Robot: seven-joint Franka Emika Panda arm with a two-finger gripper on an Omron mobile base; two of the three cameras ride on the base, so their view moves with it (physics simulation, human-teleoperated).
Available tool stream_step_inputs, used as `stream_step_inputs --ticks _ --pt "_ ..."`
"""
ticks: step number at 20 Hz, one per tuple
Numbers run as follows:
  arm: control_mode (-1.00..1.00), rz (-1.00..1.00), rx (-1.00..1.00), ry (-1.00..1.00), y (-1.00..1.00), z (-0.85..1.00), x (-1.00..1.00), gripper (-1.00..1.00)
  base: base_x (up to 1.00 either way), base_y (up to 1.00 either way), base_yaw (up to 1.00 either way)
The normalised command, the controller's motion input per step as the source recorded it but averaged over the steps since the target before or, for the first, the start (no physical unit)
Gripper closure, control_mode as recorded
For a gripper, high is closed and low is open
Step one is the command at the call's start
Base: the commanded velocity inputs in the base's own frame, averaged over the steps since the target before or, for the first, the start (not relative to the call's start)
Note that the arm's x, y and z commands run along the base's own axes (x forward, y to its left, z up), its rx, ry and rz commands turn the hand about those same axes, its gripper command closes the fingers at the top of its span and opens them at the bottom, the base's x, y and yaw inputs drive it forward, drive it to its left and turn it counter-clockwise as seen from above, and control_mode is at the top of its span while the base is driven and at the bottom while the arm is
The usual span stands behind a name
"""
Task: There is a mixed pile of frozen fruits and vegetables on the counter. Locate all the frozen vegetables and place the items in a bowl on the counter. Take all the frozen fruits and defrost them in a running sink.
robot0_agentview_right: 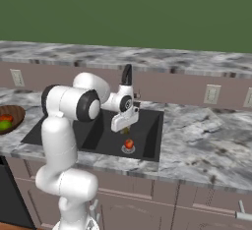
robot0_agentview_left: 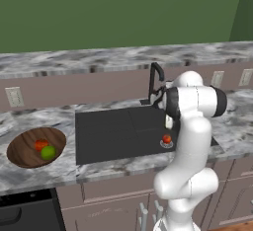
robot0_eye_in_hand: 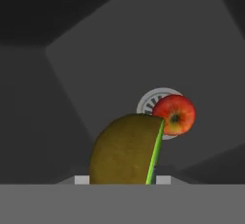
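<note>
We see the gripper (robot0_agentview_right: 126, 130) hanging over the sink (robot0_agentview_left: 106, 136), w/ its fingers pressed in on a brownish-skinned fruit piece (robot0_eye_in_hand: 125, 150) that has a thin green edge (prob. the flattish green fruit, seen side-on from the hand cam). In the right base view the piece is just a small dark-olive blob under the hand, too small to make out more. Below it the small red ball (robot0_eye_in_hand: 174, 115) sits on the round silver drain (robot0_eye_in_hand: 149, 101) at the basin floor; in the left base view we see that same red ball at the near right part of the basin, partly beside the arm. The held piece and the red ball are apart, piece above, ball below.

The black curved faucet (robot0_agentview_left: 156, 79) stands at the back edge of the sink; we can't tell if water runs.

On the counter (robot0_agentview_left: 99, 168) to the left of the sink, the wooden bowl (robot0_agentview_left: 24, 148) holds the red-orange lump (robot0_agentview_left: 41, 144) and the green ball (robot0_agentview_left: 48, 152), touching or nearly so, green one nearer us.
</note>
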Motion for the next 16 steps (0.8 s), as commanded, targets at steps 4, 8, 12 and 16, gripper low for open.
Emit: stream_step_inputs --ticks 4,8,12,16 --pt "-1.00 -0.07 0.03 -0.03 -0.11 -0.58 0.14 1.00 0.00 0.00 0.00" --pt "-1.00 -0.06 0.01 -0.02 -0.11 -0.44 0.08 1.00 0.00 0.00 0.00" --pt "-1.00 -0.02 0.00 -0.01 0.00 -0.19 0.22 1.00 0.00 0.00 0.00" --pt "-1.00 0.00 0.00 -0.02 -0.15 -0.11 0.13 1.00 0.00 0.00 0.00"
